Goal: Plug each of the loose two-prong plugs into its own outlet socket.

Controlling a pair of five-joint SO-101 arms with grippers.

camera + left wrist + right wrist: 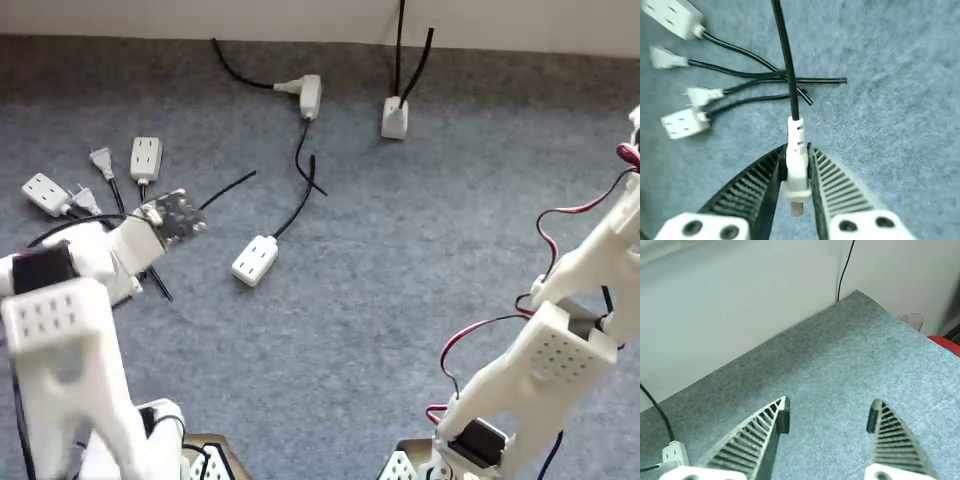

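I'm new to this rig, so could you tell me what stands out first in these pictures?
The left gripper, shut on a white plug above the grey mat, catches the eye first. Just beyond it, black cords cross in a tangle, and a socket lies alone mid-table. The right gripper hangs open over bare mat near the table's far edge.

Five white outlet sockets (pixel 255 260) lie on the grey surface (pixel 400 300). There are three loose plugs (pixel 100 158): two lying flat and a third plug (pixel 796 170) in the left hand (pixel 796 150). A fourth plug (pixel 285 88) joins a socket. Two arms (pixel 540 370) are in view.
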